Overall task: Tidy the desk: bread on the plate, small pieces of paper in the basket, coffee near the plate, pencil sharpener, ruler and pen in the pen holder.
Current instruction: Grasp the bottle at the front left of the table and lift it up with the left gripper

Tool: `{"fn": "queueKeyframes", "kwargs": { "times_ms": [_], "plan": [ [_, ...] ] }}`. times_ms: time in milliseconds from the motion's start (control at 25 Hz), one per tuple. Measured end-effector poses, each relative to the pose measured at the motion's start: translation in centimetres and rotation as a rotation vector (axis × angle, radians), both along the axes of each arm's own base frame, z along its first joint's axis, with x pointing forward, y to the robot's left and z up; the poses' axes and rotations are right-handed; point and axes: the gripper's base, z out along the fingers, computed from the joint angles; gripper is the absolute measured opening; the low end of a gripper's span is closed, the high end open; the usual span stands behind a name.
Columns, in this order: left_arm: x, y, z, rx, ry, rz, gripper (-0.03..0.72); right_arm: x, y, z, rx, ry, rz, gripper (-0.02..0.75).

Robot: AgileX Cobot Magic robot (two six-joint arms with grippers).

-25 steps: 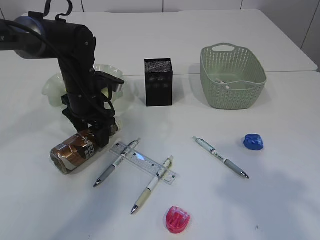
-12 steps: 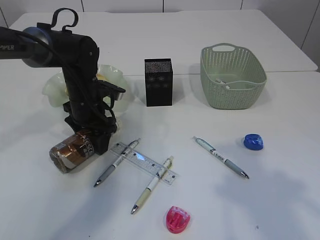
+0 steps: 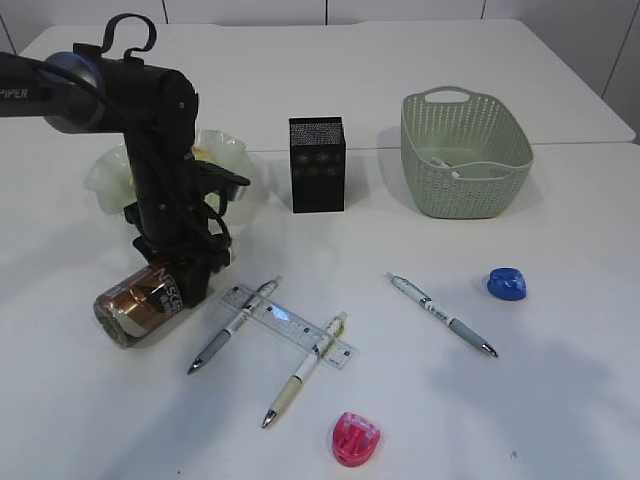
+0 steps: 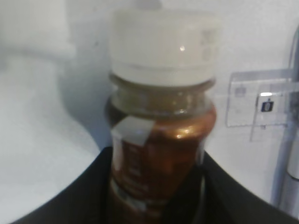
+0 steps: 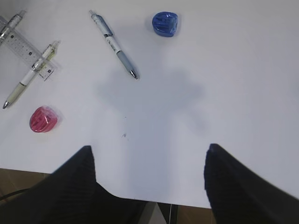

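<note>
Near the surface's (image 3: 560, 400) left edge, the left tool (image 3: 185, 285) seemingly grips the lying coffee bottle (image 3: 140, 303); a slip could roll it onto the ruler (image 3: 288, 326).

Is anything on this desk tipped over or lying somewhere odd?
Yes. The coffee bottle lies on its side, with the left gripper closing around it. Two pens lie across the clear ruler rather than beside it. Nothing looks spilled or broken.

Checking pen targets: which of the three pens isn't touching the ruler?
The right-hand pen, lying alone nearest the blue sharpener. The other two pens both cross the clear ruler.
</note>
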Motion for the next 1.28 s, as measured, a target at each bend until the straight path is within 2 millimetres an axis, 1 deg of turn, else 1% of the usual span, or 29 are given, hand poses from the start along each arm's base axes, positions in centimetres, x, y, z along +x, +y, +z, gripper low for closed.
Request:
{"fn": "queueKeyframes", "kwargs": {
  "times_ms": [120, 240, 400, 680, 800, 920, 1000, 1080, 1160, 1240, 1280],
  "plan": [
    [0.0, 0.0, 0.1, 0.007, -0.001, -0.003, 0.323, 0.0, 0.0, 0.0, 0.000, 0.000, 0.000, 0.564],
    [0.6, -0.1, 0.5, 0.003, -0.025, 0.004, 0.323, 0.0, 0.0, 0.0, 0.000, 0.000, 0.000, 0.564],
    [1.3, -0.4, 1.9, -0.014, -0.074, 0.055, 0.322, 0.0, 0.0, 0.0, 0.000, 0.000, 0.000, 0.564],
    [1.0, -0.5, 4.2, -0.051, -0.102, 0.147, 0.322, 0.0, 0.0, 0.0, 0.000, 0.000, 0.000, 0.564],
    [0.9, -0.5, 5.7, -0.067, -0.127, 0.169, 0.322, 0.0, 0.0, 0.0, 0.000, 0.000, 0.000, 0.564],
    [0.2, -0.2, 7.1, -0.076, -0.144, 0.190, 0.322, 0.0, 0.0, 0.0, 0.000, 0.000, 0.000, 0.564],
    [-0.3, 0.3, 7.9, -0.076, -0.146, 0.204, 0.322, 0.0, 0.0, 0.0, 0.000, 0.000, 0.000, 0.564],
    [-1.2, 1.0, 8.7, -0.075, -0.145, 0.217, 0.322, 0.0, 0.0, 0.0, 0.000, 0.000, 0.000, 0.564],
    [-2.2, 1.7, 9.1, -0.072, -0.141, 0.228, 0.322, 0.0, 0.0, 0.0, 0.000, 0.000, 0.000, 0.564],
    [-3.2, 2.5, 9.8, -0.091, -0.182, 0.240, 0.322, 0.0, 0.0, 0.0, 0.000, 0.000, 0.000, 0.564],
    [-3.6, 2.8, 9.8, -0.102, -0.211, 0.243, 0.322, 0.0, 0.0, 0.0, -0.001, 0.000, 0.002, 0.564]
  ]
}}
